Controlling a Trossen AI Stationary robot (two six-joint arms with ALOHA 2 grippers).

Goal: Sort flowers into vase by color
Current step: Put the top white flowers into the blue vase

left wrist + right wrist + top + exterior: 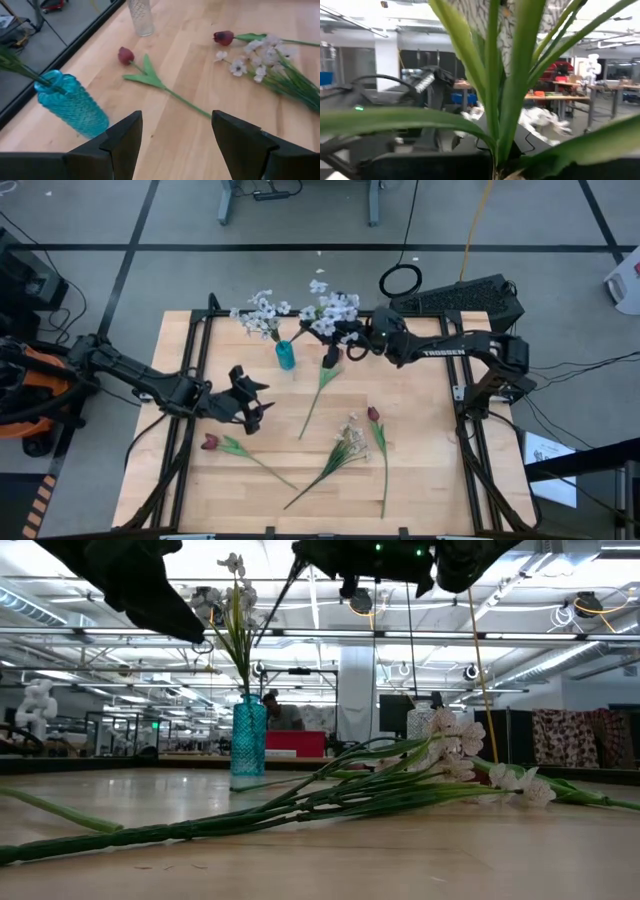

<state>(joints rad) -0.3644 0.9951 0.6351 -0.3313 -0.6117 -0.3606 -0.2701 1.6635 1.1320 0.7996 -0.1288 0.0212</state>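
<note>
Green stems fill the right claw's (352, 340) pinch: a white spray (335, 308) held just beside the blue vase (286, 356). Lower it straight in. Left claw (175, 140) waits spread near that vase.

Textured turquoise vase (72, 106), clear patterned glass vase (140, 16), dark red tulip buds (126, 55) on green stems, white blossom sprays (350, 438), pale wood tabletop (420, 450), black end effector fingers (125, 142)

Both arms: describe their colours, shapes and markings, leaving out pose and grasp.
The left arm and right arm are dark, slender and jointed. The right arm bears white TROSSEN lettering on its forearm. The left gripper has two broad, flat, matte black fingers with angular edges. Black cables trail from both bases.
</note>
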